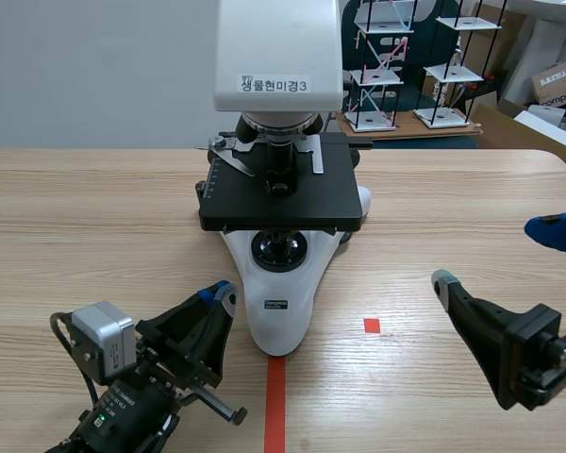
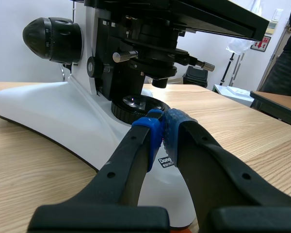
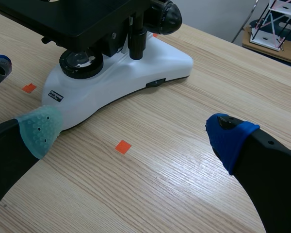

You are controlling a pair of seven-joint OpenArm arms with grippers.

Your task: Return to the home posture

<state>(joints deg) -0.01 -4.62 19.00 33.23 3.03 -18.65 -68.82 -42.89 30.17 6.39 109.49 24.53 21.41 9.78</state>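
I read left gripper (image 1: 222, 294) black, blue pads pressed together, low by the table's (image 1: 94, 217) near edge, tips just beside the white-and-black microscope (image 1: 281, 311) base | right gripper (image 1: 495, 255) spread wide, one pad blue, one grey-green, near the right edge.

**Microscope at the Middle of the Table**

A white microscope (image 1: 281, 302) is set on the wooden table (image 1: 94, 236), midway between its left and right edges, with the narrow end of its base turned toward the near edge. A black stage (image 1: 283, 193) is carried above a round lens (image 1: 279, 250) sunk in the base. A printed label (image 1: 274, 85) is fixed to the head. Beyond the far edge, toward the right corner, 2 tiered racks (image 1: 374, 77) and cardboard boxes (image 1: 558, 80) are seen.
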